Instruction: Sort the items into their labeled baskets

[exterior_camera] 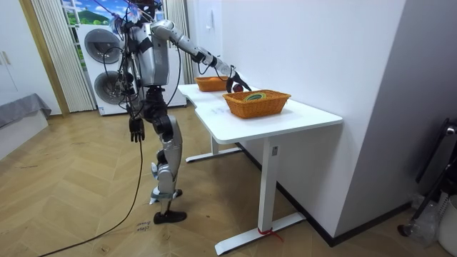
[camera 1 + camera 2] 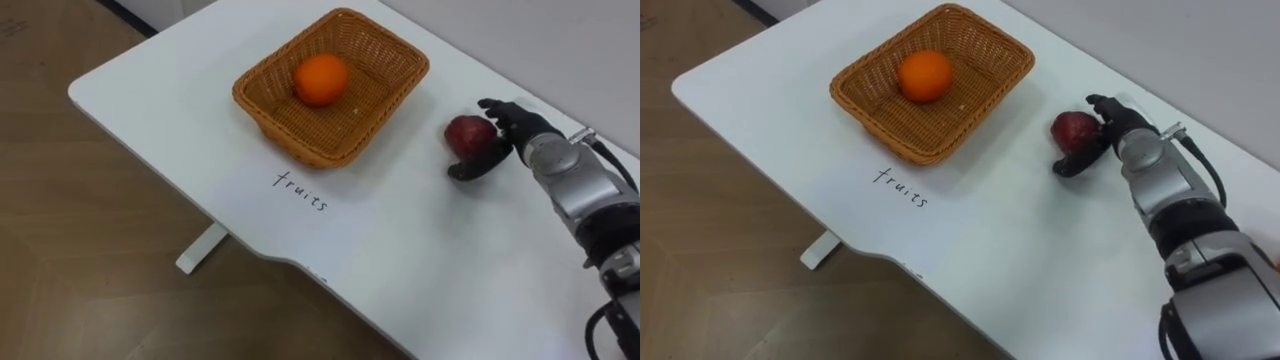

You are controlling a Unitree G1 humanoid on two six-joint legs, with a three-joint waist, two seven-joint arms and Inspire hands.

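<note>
The robot stands at the long side of a white table [image 2: 160, 110], its left hand [image 1: 134, 130] hanging idle beside its hip with the fingers loose and pointing down. Its right arm reaches out over the tabletop, where the right hand [image 2: 512, 132] is open beside a dark red fruit [image 2: 468, 133], fingers raised and spread and thumb low against the near side. Whether the fruit rests on the table or is just clear of it cannot be told. Well to the left of the fruit, the handwritten word "fruits" [image 2: 300, 190] marks the table, and just beyond it sits the wicker fruit basket [image 2: 290, 135] with an orange [image 2: 321, 80] inside. A second basket [image 1: 257, 106] stands farther along the table in the room view; its contents are too small to name. The hand has not closed yet; if the grip is only partial, a round, smooth fruit could squeeze out during the lift and roll toward the table's edge. If it is carried across too low, the hand or fruit could catch the basket's rim and push the light basket toward the near corner. If it is released from too high, it could knock against the orange and bounce out.
</note>
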